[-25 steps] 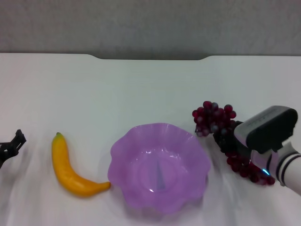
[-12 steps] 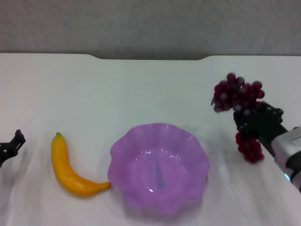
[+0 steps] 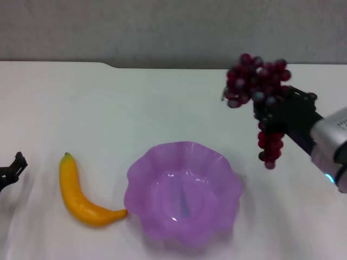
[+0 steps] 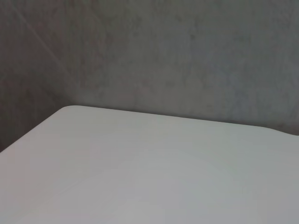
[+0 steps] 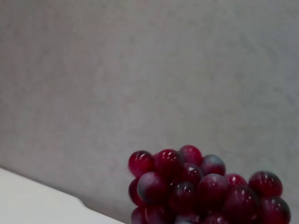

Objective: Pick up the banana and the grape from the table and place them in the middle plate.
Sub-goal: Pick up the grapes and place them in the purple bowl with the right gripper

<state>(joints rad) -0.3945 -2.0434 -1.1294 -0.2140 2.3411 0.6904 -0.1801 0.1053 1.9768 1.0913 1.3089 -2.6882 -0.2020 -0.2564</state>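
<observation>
My right gripper (image 3: 279, 115) is shut on the grape (image 3: 255, 81), a long dark red-purple bunch held in the air above and to the right of the middle plate (image 3: 183, 194), with its tail hanging down. The right wrist view shows the bunch's top grapes (image 5: 201, 186) close up against the grey wall. The purple scalloped plate sits on the white table (image 3: 162, 103) with nothing in it. The yellow banana (image 3: 81, 196) lies on the table left of the plate, its tip near the rim. My left gripper (image 3: 11, 170) is parked at the far left edge, apart from the banana.
A grey wall runs behind the table's notched far edge (image 3: 173, 66). The left wrist view shows only bare tabletop (image 4: 140, 172) and wall.
My right gripper has lifted the grape off the table, carrying it up and leftward toward the plate. The banana, plate and left arm have stayed put.
</observation>
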